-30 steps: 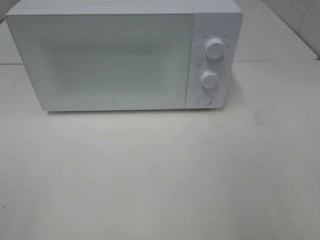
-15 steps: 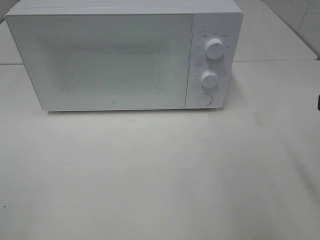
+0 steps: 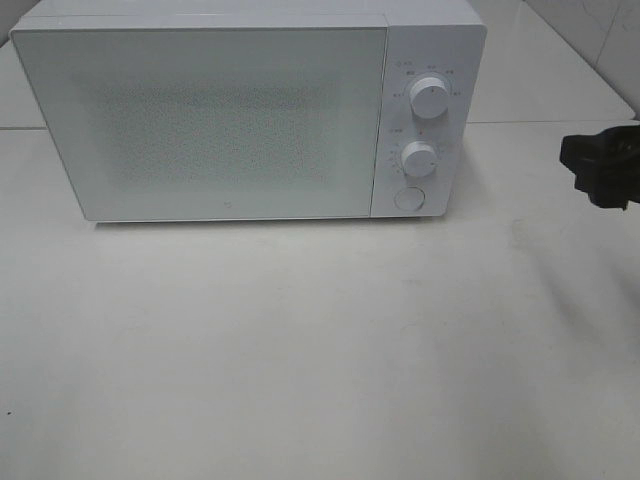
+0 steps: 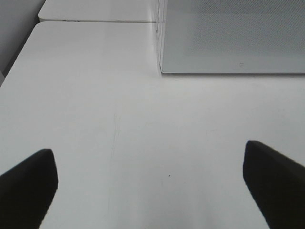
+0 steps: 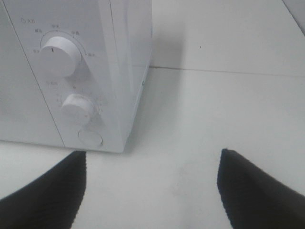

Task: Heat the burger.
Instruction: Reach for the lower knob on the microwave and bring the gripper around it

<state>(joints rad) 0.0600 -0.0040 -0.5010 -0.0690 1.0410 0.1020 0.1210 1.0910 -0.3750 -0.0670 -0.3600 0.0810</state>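
Since no burger shows in any view, I can't place it; maybe it's behind the shut microwave door (image 3: 220, 120) at the back edge of the table (image 3: 300, 350). Left gripper (image 4: 147, 152) and right gripper (image 5: 152, 156) both gape wide, empty. I'd expect it soft, light, layers sliding: pinch gently across the bun sides

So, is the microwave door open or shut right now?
Shut. In the high view the microwave door lies flush with the control panel, with no gap along its edge.
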